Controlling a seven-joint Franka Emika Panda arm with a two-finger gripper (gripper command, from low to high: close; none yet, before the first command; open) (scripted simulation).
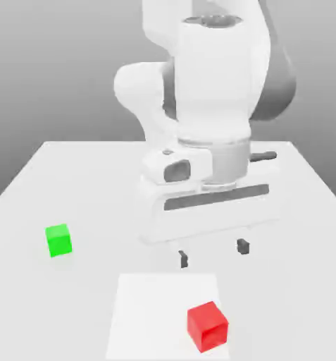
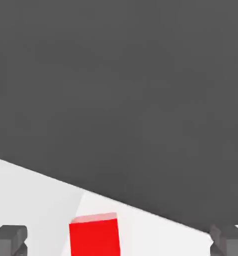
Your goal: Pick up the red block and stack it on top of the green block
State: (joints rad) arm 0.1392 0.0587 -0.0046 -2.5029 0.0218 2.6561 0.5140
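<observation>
Now w/ gripper (image 1: 213,252) jaws spread wide & empty, red block (image 1: 207,326) sits below & ahead of them, green block (image 1: 58,240) well apart: I'd centre over red, then drop straight.

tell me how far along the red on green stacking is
Nothing looks done yet: the red block sits on the table, well apart from the green block, which lies toward the exterior view's left. In hand: the gripper hangs open above the table, holding nothing, with the red block between its fingers in the hand view. Left: descend, grasp the red block, carry it over and set it on the green one.
</observation>
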